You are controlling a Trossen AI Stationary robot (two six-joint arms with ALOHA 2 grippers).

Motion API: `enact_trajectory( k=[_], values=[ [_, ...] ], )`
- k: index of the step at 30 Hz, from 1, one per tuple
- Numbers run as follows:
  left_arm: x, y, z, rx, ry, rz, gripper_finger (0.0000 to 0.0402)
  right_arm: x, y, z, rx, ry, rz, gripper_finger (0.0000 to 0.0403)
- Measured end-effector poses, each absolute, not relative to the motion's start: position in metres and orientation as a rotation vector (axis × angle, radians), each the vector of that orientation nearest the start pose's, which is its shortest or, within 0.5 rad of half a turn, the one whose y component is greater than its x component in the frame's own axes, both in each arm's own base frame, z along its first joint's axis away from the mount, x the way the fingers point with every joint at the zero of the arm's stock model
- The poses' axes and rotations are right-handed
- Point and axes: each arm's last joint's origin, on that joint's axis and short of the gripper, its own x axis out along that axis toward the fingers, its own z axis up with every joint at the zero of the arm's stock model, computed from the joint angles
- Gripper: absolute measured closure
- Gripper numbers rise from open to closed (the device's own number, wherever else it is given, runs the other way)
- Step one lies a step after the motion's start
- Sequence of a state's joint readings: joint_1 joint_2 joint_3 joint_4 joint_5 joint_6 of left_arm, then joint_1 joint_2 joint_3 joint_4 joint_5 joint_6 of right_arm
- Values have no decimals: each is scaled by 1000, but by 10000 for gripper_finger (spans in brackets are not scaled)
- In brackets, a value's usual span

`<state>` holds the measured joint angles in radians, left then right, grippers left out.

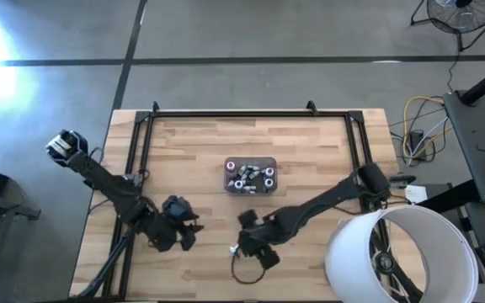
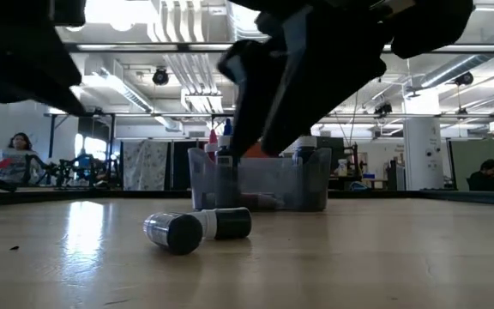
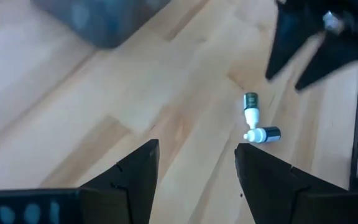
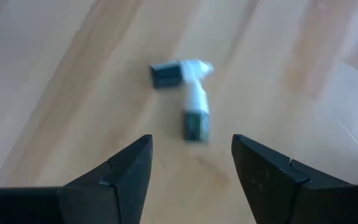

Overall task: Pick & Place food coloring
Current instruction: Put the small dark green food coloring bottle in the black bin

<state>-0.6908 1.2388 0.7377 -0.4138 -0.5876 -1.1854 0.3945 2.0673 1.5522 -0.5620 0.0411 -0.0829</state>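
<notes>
Two bottles (image 4: 188,93) lie on bare wood; left gripper (image 3: 197,165), right gripper (image 4: 191,162) both part open.

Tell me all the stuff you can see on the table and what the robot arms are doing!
Loose food coloring bottles: two, dark bodies with white caps, lying on their sides with caps touching, between the two grippers.
Tray: one, grey, middle of the table, holding many more little bottles.
Table: one, light wood.
Left gripper: open, empty, near the front edge, left of the loose bottles.
Right gripper: open, empty, just above the loose bottles.
</notes>
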Motion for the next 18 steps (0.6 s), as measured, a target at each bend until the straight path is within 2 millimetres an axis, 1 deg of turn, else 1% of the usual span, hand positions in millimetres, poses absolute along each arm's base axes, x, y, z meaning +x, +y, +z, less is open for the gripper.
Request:
enact_trajectory(
  k=[4,9,13,18],
  values=[
    [181,-141,207,-651,650,365,213,420,174,170,-289,1056,364,188],
    [179,-144,207,-642,649,354,213,437,180,161,-233,1052,334,188],
    [179,-144,207,-615,652,343,213,441,183,151,-208,1075,318,188],
    [179,-144,206,-594,656,336,213,443,180,144,-204,1093,271,189]
  ],
)
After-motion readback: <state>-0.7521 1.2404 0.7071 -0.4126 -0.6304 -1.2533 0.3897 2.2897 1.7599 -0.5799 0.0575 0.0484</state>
